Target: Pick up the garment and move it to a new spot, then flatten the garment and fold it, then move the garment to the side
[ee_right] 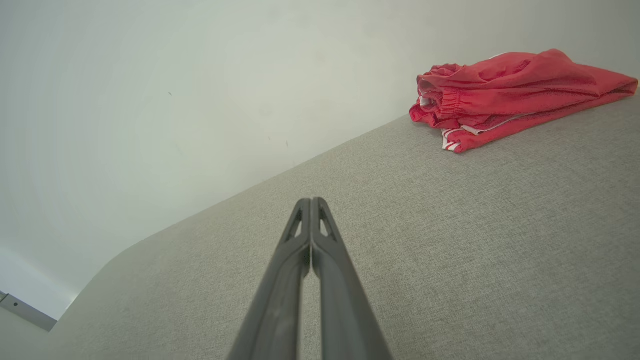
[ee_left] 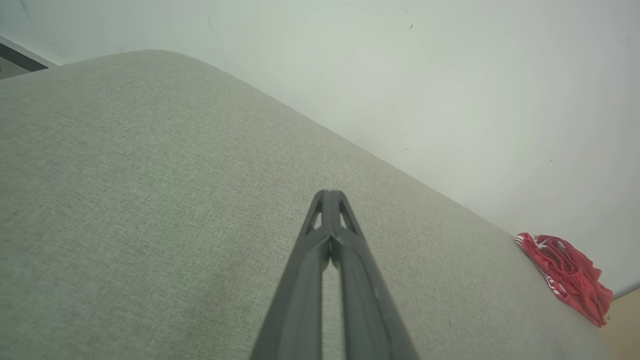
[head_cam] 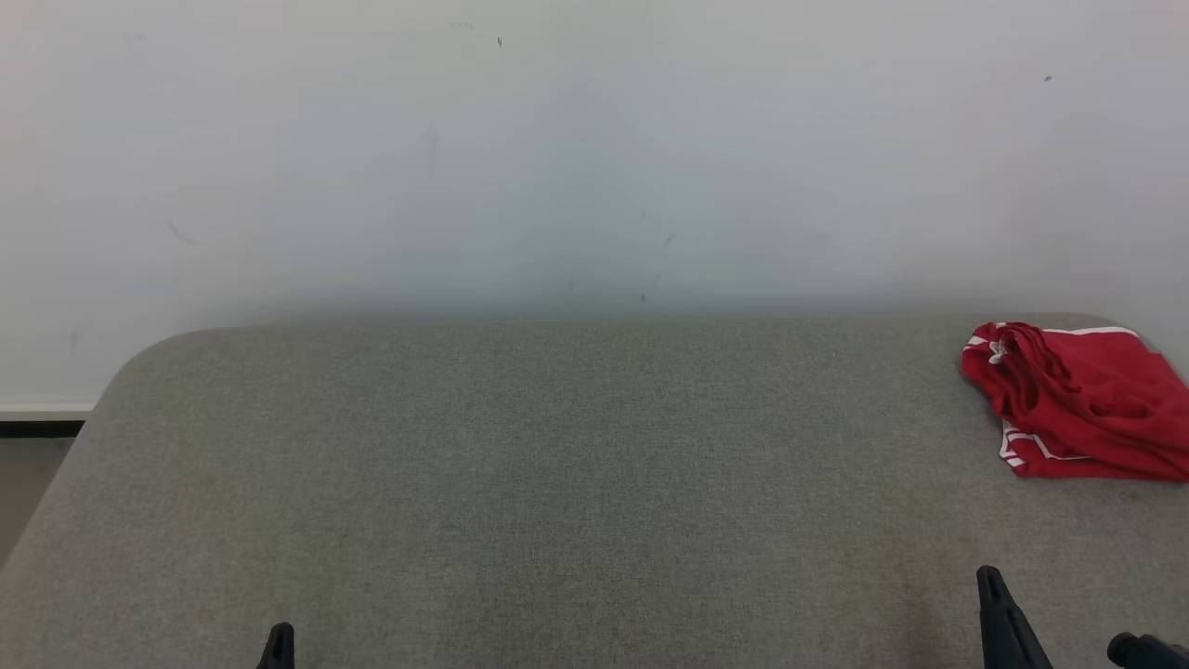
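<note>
Grey fabric surface (head_cam: pixel 557 483): a broad padded top with a rounded far-left corner, woven and even in tone; all positions below refer to it. Pale wall (head_cam: pixel 594 139): plain and lightly scuffed, it rises directly behind the surface's far edge. Garment (head_cam: pixel 1082 400): red cloth with white trim stripes and a gathered elastic waistband. It lies in 1 loosely folded heap at the surface's far-right corner, close to the far edge, and runs out past the head view's right border. It rests on the surface and nothing touches it. Right gripper (ee_right: pixel 311 200): over the surface's near-right part, well apart from the garment, its 2 dark fingers pressed together at the tips and holding nothing. Left gripper (ee_left: pixel 330 192): over the surface's near-left part, farthest from the garment, its 2 fingers likewise closed tip to tip on nothing. Neither gripper's tips touch the fabric.
</note>
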### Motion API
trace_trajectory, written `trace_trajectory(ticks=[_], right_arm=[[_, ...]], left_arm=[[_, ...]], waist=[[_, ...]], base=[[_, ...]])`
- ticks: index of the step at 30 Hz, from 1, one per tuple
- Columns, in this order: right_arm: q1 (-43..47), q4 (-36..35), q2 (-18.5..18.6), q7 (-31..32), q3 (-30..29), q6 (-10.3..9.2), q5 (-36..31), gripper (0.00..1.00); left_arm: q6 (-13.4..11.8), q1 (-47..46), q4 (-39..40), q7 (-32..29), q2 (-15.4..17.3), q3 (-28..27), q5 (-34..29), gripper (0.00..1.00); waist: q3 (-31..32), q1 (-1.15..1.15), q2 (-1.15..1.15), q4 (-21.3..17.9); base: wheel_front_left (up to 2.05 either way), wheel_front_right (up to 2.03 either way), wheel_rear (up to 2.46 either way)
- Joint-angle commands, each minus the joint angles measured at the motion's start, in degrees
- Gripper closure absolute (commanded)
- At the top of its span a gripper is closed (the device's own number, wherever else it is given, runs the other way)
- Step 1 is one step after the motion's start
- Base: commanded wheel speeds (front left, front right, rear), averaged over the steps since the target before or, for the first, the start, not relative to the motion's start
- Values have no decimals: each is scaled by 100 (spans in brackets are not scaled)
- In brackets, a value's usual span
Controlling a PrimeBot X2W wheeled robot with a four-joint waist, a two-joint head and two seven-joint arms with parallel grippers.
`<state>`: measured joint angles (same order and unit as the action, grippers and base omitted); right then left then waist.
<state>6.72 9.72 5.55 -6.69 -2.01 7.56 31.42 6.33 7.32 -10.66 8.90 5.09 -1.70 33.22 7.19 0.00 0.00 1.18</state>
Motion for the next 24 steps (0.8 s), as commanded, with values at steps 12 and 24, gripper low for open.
trace_trajectory(ticks=[12,24], right_arm=[[-367,19,-37,241,-110,-4,1169,100],[-552,93,-80,442,-177,-5,2076,100]], left_arm=[[32,-389,-6,-284,-29,-118,1153,100],[51,-585,-67,-516,-64,-190,2027,100]], waist=[[-87,0,0,-14],[-171,0,0,-28]], base=[[0,0,0],[0,0,0]])
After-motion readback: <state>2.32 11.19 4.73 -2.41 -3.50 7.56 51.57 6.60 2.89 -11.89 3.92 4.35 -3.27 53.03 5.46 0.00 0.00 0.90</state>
